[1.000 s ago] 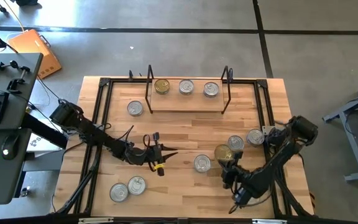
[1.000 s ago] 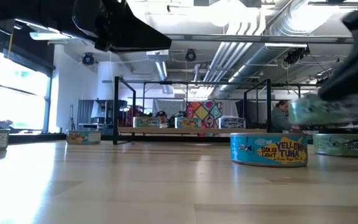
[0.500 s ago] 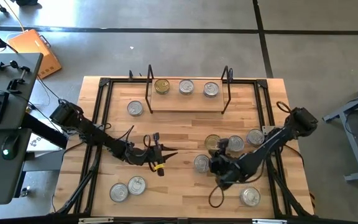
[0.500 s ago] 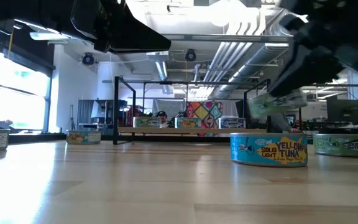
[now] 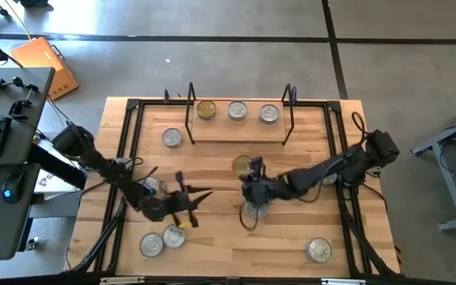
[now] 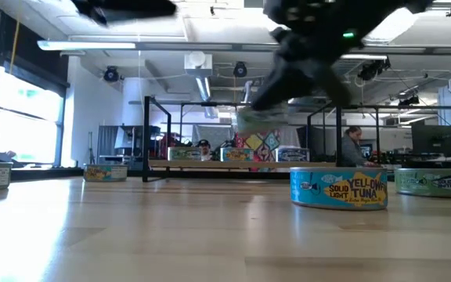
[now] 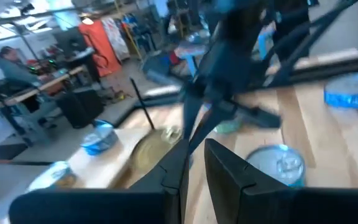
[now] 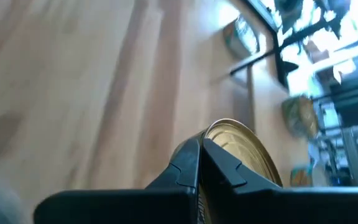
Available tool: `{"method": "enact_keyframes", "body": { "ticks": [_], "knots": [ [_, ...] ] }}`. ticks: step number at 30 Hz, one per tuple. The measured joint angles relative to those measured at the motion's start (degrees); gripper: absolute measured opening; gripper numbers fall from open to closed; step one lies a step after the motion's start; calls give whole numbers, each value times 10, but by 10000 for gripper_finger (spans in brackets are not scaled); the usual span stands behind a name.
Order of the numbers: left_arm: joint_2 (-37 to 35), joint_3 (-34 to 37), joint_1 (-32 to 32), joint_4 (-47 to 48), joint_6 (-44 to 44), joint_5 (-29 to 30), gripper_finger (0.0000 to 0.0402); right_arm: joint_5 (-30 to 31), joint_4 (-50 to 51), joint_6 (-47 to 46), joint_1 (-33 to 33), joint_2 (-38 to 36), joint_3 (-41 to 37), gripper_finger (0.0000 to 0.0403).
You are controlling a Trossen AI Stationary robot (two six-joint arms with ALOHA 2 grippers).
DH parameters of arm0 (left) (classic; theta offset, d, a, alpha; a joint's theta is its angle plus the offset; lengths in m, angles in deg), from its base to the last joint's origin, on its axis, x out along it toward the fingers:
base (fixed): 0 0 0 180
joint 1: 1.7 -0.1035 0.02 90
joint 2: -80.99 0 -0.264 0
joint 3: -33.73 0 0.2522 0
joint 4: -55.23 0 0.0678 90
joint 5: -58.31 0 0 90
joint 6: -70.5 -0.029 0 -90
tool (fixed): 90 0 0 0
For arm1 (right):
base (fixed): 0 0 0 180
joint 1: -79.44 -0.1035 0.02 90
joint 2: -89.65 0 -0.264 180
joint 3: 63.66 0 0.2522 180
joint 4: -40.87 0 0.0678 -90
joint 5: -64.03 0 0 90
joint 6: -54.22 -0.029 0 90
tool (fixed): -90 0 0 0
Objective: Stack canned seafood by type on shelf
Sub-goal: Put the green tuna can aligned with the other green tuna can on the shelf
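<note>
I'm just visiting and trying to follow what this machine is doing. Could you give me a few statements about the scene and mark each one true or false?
1. Three cans stand in a row on the shelf. True: a gold-lidded one at the left end, then two silver-lidded ones.
2. The right end effector carries a gold-lidded can over the middle of the table. True.
3. The left end effector holds a can. False: nothing is between its fingers, which sit nearly shut.
4. The can labelled yellow tuna is on the shelf. False: it stands on the tabletop.
5. Two silver-lidded cans sit close together near the table's front left corner. True.
</note>
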Motion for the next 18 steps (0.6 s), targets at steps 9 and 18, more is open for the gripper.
{"method": "enact_keyframes", "body": {
  "ticks": [9,18],
  "knots": [
    [-90,0,80,129,68,122,42,-166,-223,135,147,45,3,0],
    [-92,0,79,268,214,128,42,-266,-244,120,252,171,118,0]
  ]
}}
